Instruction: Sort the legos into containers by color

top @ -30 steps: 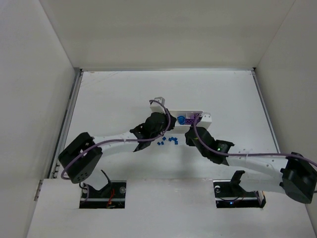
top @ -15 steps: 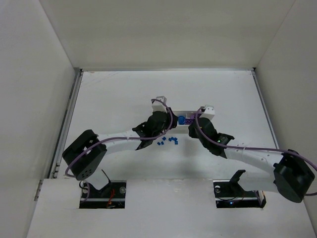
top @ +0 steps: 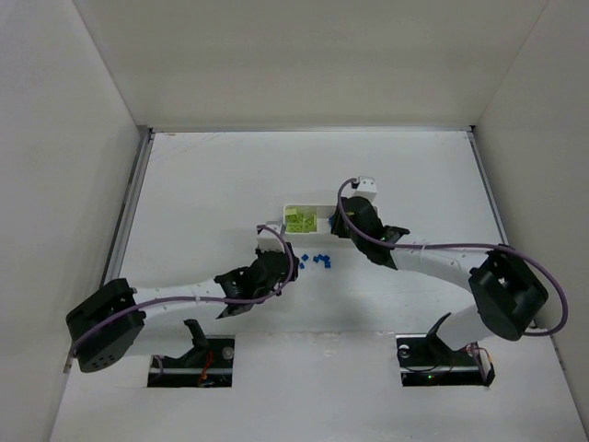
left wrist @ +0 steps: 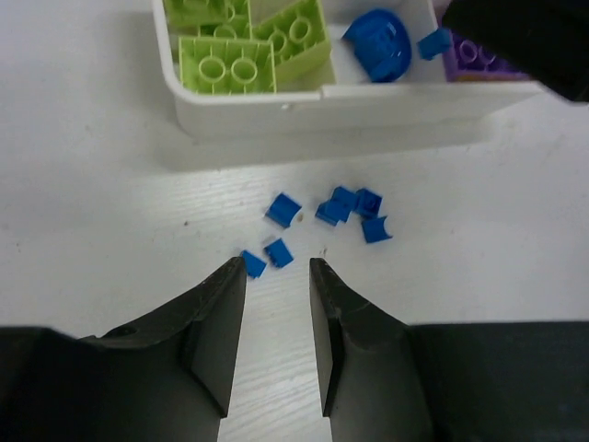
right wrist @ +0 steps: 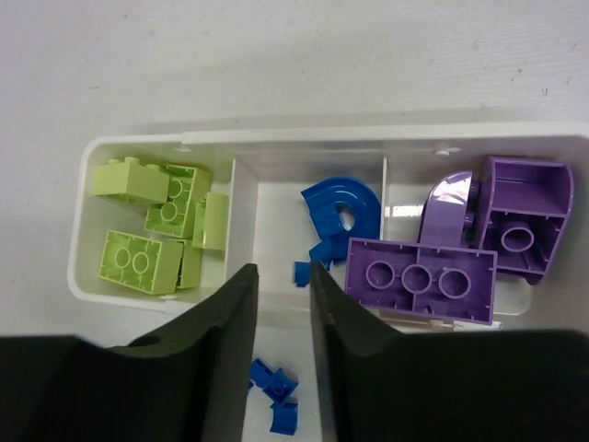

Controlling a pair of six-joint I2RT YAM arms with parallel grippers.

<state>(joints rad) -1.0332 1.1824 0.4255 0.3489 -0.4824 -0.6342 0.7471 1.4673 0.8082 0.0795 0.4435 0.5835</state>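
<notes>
The white three-compartment tray [top: 287,210] holds yellow-green bricks [right wrist: 147,230] on the left, a blue curved piece [right wrist: 339,204] in the middle and purple bricks [right wrist: 423,273] on the right. Several tiny blue legos [top: 316,261] lie loose on the table just in front of it. My left gripper [left wrist: 276,273] is open and empty, its tips just short of the nearest blue bricks [left wrist: 277,251]. My right gripper [right wrist: 282,274] is open over the tray's near wall at the middle compartment. A tiny blue brick [right wrist: 302,273] is up at its right fingertip, above the tray.
The right gripper's dark body [left wrist: 525,37] hangs over the tray's purple end in the left wrist view. The loose blue bricks also show in the right wrist view [right wrist: 276,387]. White walls enclose the table on three sides.
My left arm has drawn back from the tray toward the near left, uncovering the yellow-green compartment. My right arm has swung left and farther, over the tray.
</notes>
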